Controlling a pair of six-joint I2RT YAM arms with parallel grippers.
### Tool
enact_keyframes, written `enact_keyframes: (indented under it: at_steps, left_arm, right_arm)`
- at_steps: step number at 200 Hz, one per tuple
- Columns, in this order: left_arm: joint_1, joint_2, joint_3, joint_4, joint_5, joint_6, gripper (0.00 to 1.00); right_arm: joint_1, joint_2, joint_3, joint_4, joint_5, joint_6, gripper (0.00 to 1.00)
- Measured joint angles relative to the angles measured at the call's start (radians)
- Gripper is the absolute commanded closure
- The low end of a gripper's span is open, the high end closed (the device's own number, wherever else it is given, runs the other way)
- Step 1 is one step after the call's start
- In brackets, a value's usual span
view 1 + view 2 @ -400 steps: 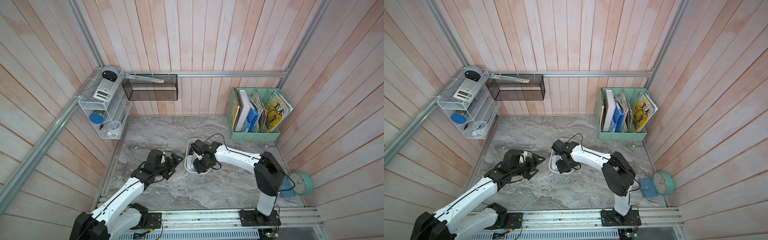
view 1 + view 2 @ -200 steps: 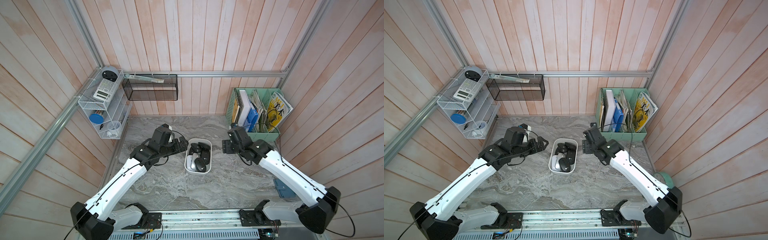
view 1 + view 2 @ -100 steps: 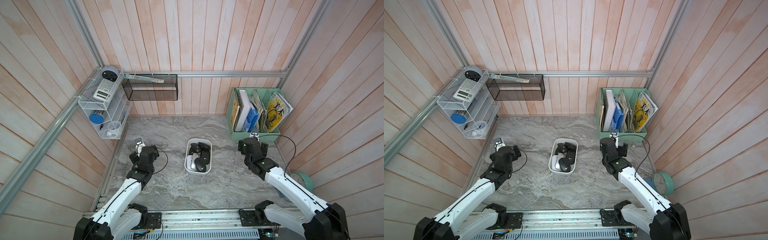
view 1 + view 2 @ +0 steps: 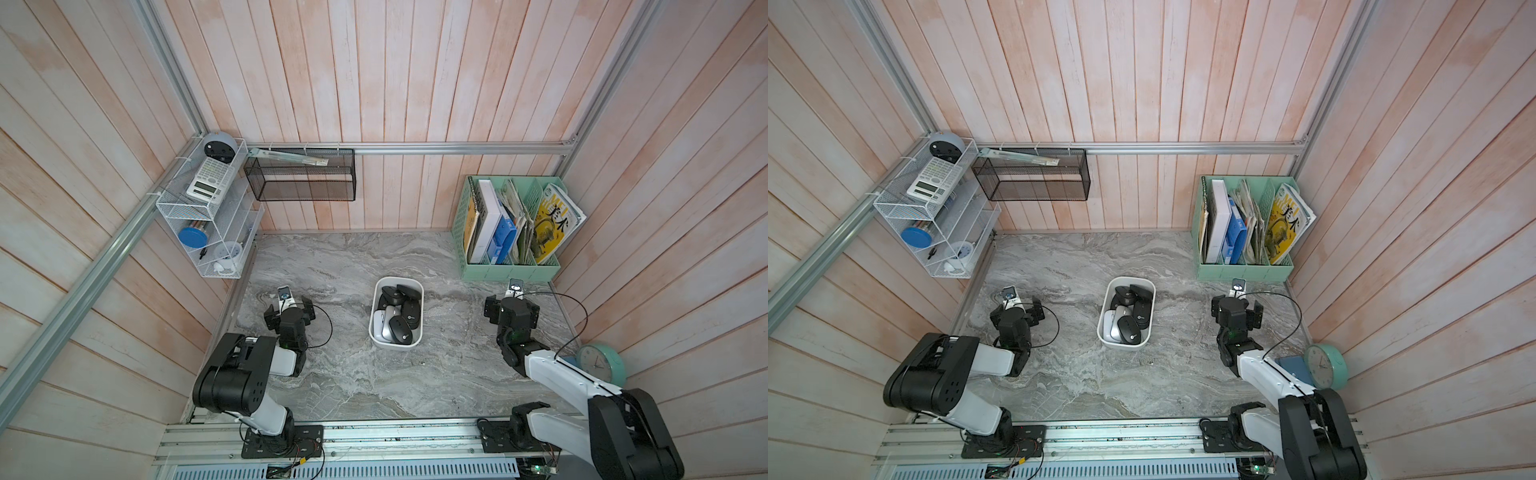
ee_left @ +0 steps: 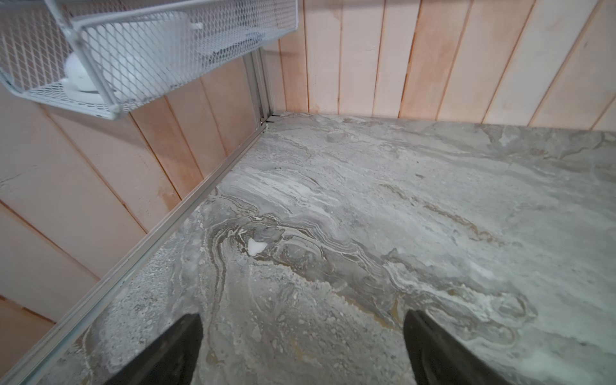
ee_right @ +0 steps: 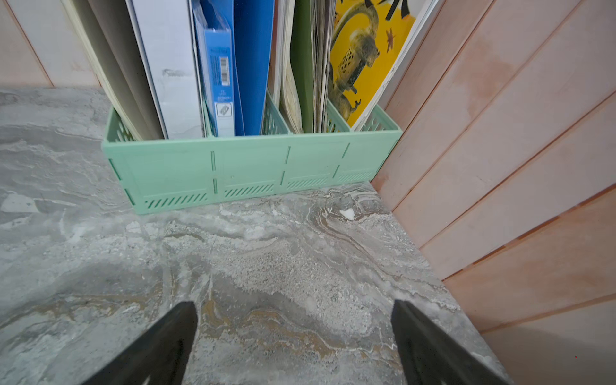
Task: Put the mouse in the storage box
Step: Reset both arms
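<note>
Heaping near the rim of the storage box, the computer mice could spill if an arm bumps it; left fingers and right fingers hang open, empty.

I see a mint-green file holder full of books and magazines at the back right of the tabletop. A black wire-mesh basket hangs on the back wall beside a white wire rack carrying a calculator. A teal clock sits by the right wall.
</note>
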Motion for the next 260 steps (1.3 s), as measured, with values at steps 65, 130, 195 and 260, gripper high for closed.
enact_keyframes:
  at_steps: [65, 130, 195, 260]
  left_arm:
    - [0.021, -0.003, 0.039, 0.042, 0.016, 0.0, 0.0]
    - [0.021, -0.003, 0.039, 0.05, 0.022, 0.001, 0.0]
    - [0.021, -0.003, 0.039, 0.049, 0.029, 0.001, 0.0]
    - [0.021, -0.003, 0.04, 0.047, 0.033, 0.001, 0.0]
  right_arm:
    - [-0.049, 0.282, -0.016, 0.357, -0.16, -0.072, 0.02]
    - [-0.099, 0.365, 0.01, 0.443, -0.208, -0.059, 0.02]
    - [-0.099, 0.365, 0.01, 0.465, -0.235, -0.06, 0.02]
    - [-0.105, 0.365, 0.011, 0.459, -0.269, -0.057, 0.02]
